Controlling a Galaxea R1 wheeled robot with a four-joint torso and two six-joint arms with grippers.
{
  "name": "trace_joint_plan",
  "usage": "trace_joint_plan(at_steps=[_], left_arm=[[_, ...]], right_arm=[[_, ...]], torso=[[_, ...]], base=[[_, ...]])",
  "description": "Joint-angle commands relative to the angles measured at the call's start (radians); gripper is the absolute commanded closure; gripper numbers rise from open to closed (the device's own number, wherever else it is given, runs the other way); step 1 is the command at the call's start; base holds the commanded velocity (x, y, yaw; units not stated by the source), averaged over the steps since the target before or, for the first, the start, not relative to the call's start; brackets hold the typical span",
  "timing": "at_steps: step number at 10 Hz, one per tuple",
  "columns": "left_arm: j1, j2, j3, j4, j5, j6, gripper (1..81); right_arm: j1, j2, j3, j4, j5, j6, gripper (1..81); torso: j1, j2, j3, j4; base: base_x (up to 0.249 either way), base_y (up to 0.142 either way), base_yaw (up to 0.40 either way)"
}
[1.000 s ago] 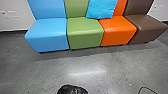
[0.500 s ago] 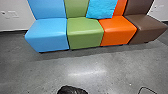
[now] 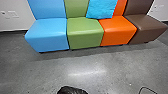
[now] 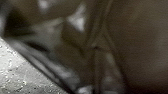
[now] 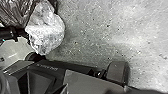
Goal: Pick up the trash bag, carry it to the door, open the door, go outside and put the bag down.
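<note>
Grey concrete floor [image 3: 87, 62] borders the glossy black plastic trash bag [image 3: 72, 90], near the left wrist. I cannot tell either gripper's state.

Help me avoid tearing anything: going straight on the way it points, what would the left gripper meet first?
Probably the trash bag: its creased dark plastic spreads across much of the left wrist view, with floor past one edge. How far off it is, I can't tell.

Along the edge of the right wrist view, the robot's body is black and charcoal: a long, angular housing [image 5: 77, 67] with small pale lettering [image 5: 47, 67], a smooth, flat grey panel [image 5: 87, 82], and a blocky, round-cornered end piece [image 5: 116, 72] beside a small, shiny dark fitting [image 5: 99, 74].
</note>
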Motion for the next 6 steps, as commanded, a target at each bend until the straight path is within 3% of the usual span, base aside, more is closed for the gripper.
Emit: trace_joint_plan(at_steps=[1, 2, 4, 6], left_arm=[[-0.047, -0.015, -0.001, 0.002, 0.089, 0.003, 81.1], [-0.047, -0.018, 0.005, 0.016, 0.094, 0.006, 81.1], [-0.044, -0.033, 0.033, 0.085, 0.119, 0.009, 81.1], [-0.041, -0.065, 0.096, 0.091, 0.119, 0.009, 81.1]], right_arm=[[0.065, -0.046, 0.024, 0.032, -0.078, 0.001, 1.0], [0.065, -0.046, 0.024, 0.030, -0.078, 0.001, 1.0], [0.054, -0.046, 0.024, 0.030, -0.077, 0.001, 1.0], [0.034, -0.044, 0.019, 0.027, -0.074, 0.001, 1.0]], torso=[[-0.064, 0.100, 0.000, 0.000], [-0.066, 0.103, 0.000, 0.000], [-0.090, 0.143, 0.000, 0.000], [-0.134, 0.215, 0.000, 0.000]], base=[[0.000, 0.000, 0.000], [0.000, 0.000, 0.000], [0.000, 0.000, 0.000], [0.000, 0.000, 0.000]])
